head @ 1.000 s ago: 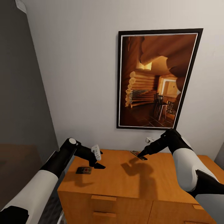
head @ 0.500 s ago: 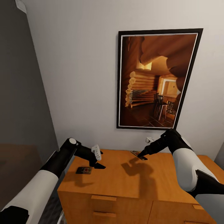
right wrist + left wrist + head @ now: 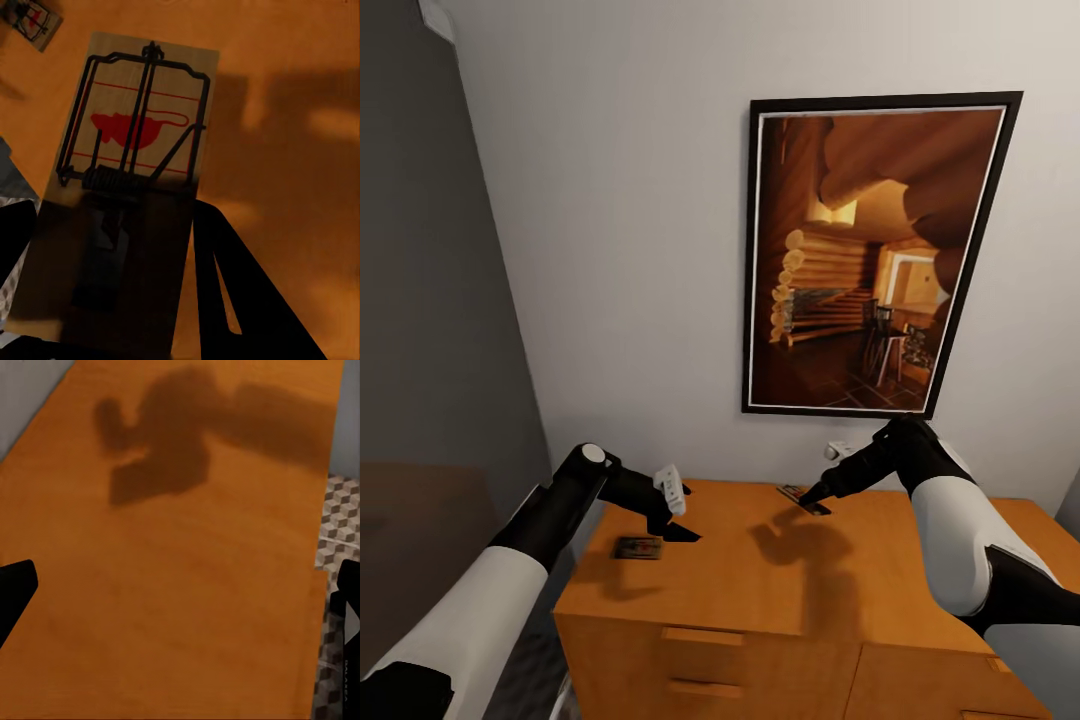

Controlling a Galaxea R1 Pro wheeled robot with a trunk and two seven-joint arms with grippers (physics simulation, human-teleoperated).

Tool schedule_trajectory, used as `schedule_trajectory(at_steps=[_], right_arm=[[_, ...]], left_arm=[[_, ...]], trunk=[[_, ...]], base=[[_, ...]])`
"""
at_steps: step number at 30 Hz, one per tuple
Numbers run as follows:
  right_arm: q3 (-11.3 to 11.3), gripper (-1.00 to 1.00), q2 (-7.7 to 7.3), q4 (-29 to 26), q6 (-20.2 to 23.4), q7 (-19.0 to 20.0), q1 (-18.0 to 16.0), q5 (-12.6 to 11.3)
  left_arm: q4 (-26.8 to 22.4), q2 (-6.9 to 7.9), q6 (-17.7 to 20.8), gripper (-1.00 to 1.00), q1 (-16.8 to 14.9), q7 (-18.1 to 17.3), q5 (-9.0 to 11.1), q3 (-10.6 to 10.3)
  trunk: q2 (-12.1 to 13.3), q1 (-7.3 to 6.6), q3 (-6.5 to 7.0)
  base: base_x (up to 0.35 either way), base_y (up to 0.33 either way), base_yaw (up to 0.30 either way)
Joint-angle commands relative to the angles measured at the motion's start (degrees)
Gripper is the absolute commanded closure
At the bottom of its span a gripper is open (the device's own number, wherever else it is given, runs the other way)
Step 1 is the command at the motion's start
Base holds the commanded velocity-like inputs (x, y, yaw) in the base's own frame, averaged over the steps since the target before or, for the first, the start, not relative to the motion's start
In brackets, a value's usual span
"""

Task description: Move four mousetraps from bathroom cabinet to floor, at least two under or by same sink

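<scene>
My right gripper point(image 3: 810, 496) is shut on a mousetrap point(image 3: 803, 499) and holds it a little above the back of the orange-brown cabinet point(image 3: 760, 585), where it casts a shadow on the top. In the right wrist view this mousetrap point(image 3: 135, 142) is a wooden board with a red mouse print and a black wire bar, set between the gripper's dark fingers point(image 3: 217, 277). Another mousetrap point(image 3: 638, 547) lies flat near the cabinet's left edge, also seen as a small board point(image 3: 30, 19). My left gripper point(image 3: 682, 532) hovers open just right of it, fingers point(image 3: 15, 592) spread wide over bare wood.
A large framed picture point(image 3: 870, 250) hangs on the white wall behind the cabinet. A grey wall point(image 3: 430, 350) stands at the left. Drawer fronts with bar handles point(image 3: 695, 637) face me. Cube-patterned floor tiles point(image 3: 337, 525) lie beyond the cabinet's end.
The head view has shifted slightly, so the picture and cabinet sit a little further right. Both arms and both mousetraps have kept their places.
</scene>
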Motion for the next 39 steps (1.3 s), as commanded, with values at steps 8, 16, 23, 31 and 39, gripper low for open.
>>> schedule_trajectory(at_steps=[8,16,23,31,39], right_arm=[[0.0,1.00,0.20,0.1,0.4,0.2,0.0,0.0],[0.0,1.00,0.38,0.1,0.4,0.2,0.0,0.1],[0.0,1.00,0.45,0.7,0.4,0.2,0.0,0.1],[0.0,1.00,0.74,1.0,0.4,0.2,0.0,0.1],[0.0,1.00,0.85,1.1,0.4,0.1,0.0,0.2]], left_arm=[[0.0,-0.06,0.0,-1.00,0.0,0.0,-0.1,-0.1],[0.0,-0.02,0.0,-1.00,0.0,0.1,-0.1,0.0],[0.0,-0.05,0.1,-1.00,0.0,0.1,-0.1,0.0],[0.0,0.01,0.1,-1.00,0.0,0.1,-0.1,0.0],[0.0,-0.04,0.1,-1.00,0.0,2.4,-0.1,0.0]], trunk=[[0.0,0.00,0.00],[0.0,0.00,0.00],[0.0,0.00,0.00],[0.0,0.00,0.00],[0.0,0.00,0.00]], base=[[0.000,0.066,0.000],[-0.005,0.005,0.000],[-0.139,0.145,0.000],[-0.029,0.113,0.000],[-0.002,0.008,0.000]])
